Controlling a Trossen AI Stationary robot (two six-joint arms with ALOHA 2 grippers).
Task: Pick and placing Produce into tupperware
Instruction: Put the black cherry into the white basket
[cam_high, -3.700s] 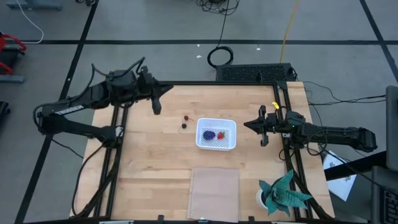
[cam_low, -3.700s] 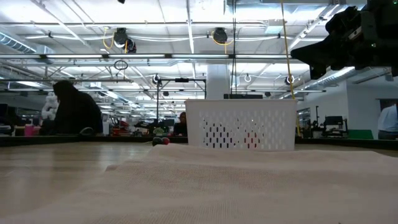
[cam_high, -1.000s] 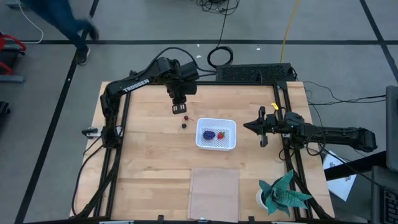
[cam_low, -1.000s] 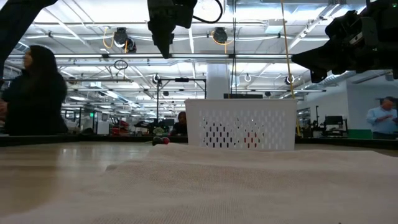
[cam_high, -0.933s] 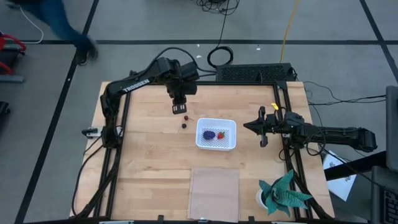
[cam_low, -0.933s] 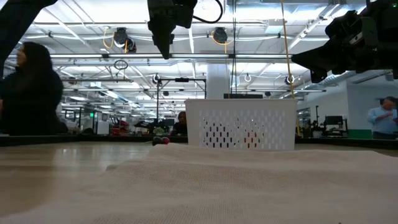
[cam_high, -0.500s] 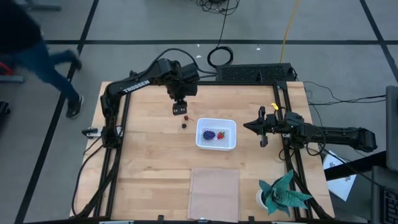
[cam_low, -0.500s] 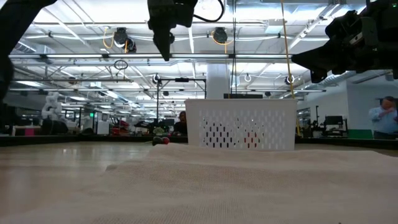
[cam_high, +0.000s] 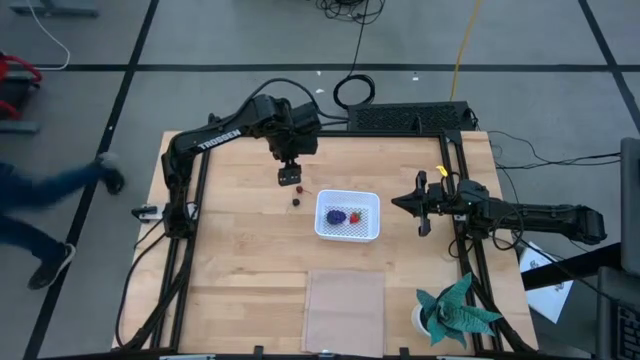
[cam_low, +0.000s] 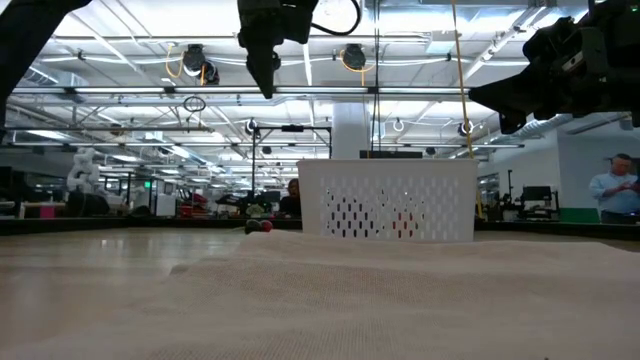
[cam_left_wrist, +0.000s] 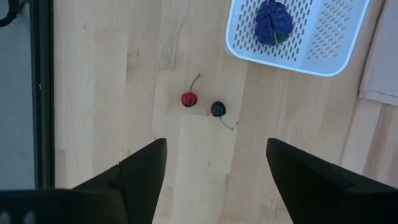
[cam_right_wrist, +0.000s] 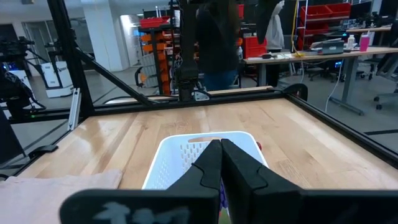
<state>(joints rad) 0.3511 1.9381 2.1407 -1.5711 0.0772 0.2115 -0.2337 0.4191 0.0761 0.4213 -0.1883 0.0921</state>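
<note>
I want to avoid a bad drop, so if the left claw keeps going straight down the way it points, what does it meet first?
Probably bare wooden table beside the small red cherry and dark berry; the open left claw frames the spot just short of both.

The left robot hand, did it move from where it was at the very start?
Yes. The left gripper came down and turned, with only a small shift sideways, and hangs over the two berries.

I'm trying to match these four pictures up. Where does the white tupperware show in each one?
High view: the tupperware sits mid-table, right of centre.
Low view: it stands centre, seen side-on.
Left wrist view: one corner shows at the upper right.
Right wrist view: it lies centre, behind the dark fingers.
Shared landmark: the purple-blue bunch inside it, also clear in the left wrist view.
</note>
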